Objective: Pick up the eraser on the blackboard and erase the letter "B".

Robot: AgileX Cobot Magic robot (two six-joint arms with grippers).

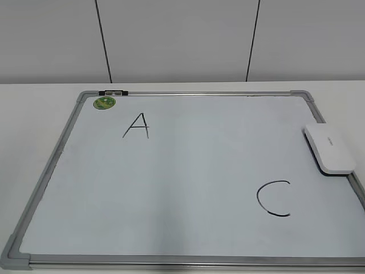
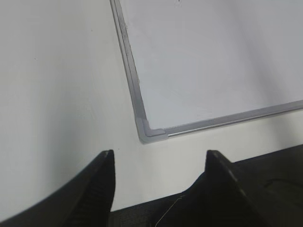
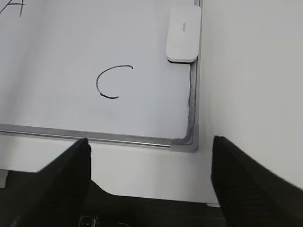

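Ext. view: you see the board [image 1: 188, 182] lying flat on a white table [image 1: 34, 114], grey frame all round. A green sticker [image 1: 104, 103] sits in the far-left corner, w/ a small clip [image 1: 113, 92] on the frame just beside it. A black "A" [image 1: 137, 125] is drawn upper left, a black "C" [image 1: 274, 198] lower right. No "B" shows on the surface from here. The eraser [image 1: 330, 149] rests flat at the right edge, overlapping the frame, above the "C" and apart from it. Neither arm shows in this shot.

Left wrist: you look down on the board's near-left corner [image 2: 149, 132] and bare table [image 2: 57, 85]. The left gripper [image 2: 158, 165] hangs over the table, off the board, its 2 fingers [image 2: 105, 182] spread wide w/ nothing between them.

Right wrist: your right gripper [image 3: 149, 156] hangs over the table just short of the board's near-right corner [image 3: 189, 142], fingers [image 3: 71, 170] wide apart, holding nothing. The "C" [image 3: 111, 82] lies beyond the frame; the eraser [image 3: 182, 33] sits further up, against the right rail, well apart from the gripper. A bit of the "A" [image 3: 14, 7] shows top left.
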